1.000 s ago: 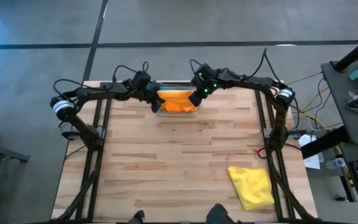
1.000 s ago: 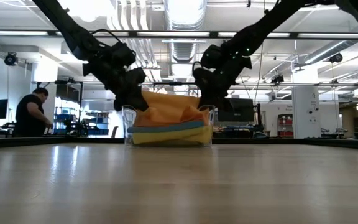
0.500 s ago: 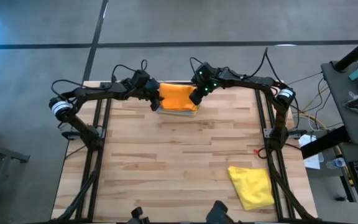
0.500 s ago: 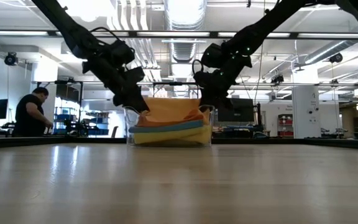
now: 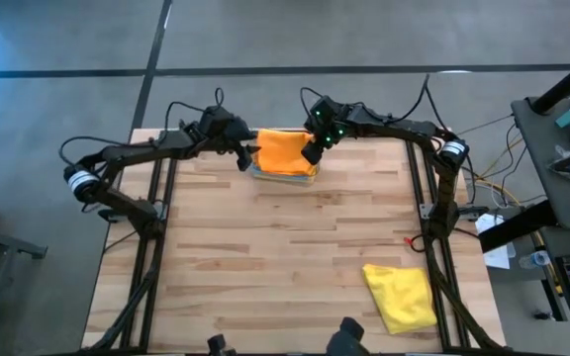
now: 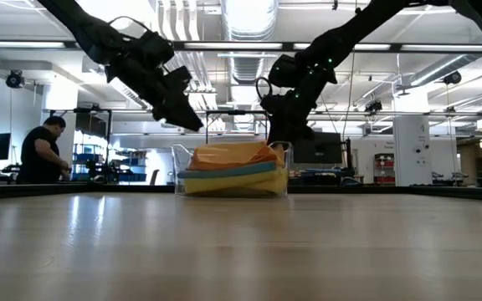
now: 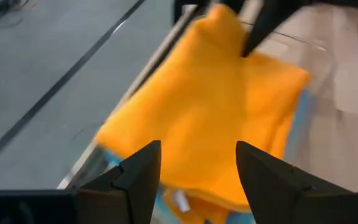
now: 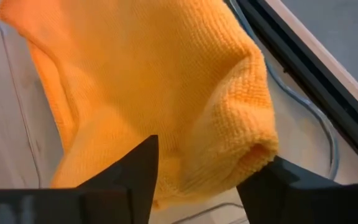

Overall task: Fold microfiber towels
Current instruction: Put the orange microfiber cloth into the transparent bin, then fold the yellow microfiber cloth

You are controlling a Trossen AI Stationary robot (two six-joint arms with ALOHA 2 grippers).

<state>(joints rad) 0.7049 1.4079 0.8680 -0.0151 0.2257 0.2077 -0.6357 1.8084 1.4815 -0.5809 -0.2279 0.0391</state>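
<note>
An orange towel (image 5: 285, 151) lies folded on top of a stack in the clear bin (image 6: 176, 167) at the table's far edge. Below it show a light blue towel (image 6: 224, 171) and a yellow towel (image 6: 234, 184). My left gripper (image 6: 192, 124) hangs open above the bin's left end, clear of the orange towel (image 7: 204, 106). My right gripper (image 6: 276, 138) stands open at the bin's right end, its fingers on either side of a rolled fold (image 8: 244, 149) of the orange towel. Another yellow towel (image 5: 401, 297) lies folded on the table near its front right corner. My right gripper stands over the orange towel's rolled fold (image 8: 253, 155) at the bin's right end, slanting down from the right. The fold bulges close to one finger (image 8: 278, 177); whether it touches, I cannot tell. The towel rests on the stack in the bin.
Bare wooden tabletop (image 5: 285, 247) stretches from the bin to the near edge. The arms' frames stand along the left and right edges. Beyond the table a person (image 6: 44, 150) stands at the far left of the room.
Both grippers have opened and let go of the orange towel. Its two held-up ends have sunk, and it now lies lower, on the stack in the bin. My left gripper has risen up and away from the bin's left end, rolling a little.
</note>
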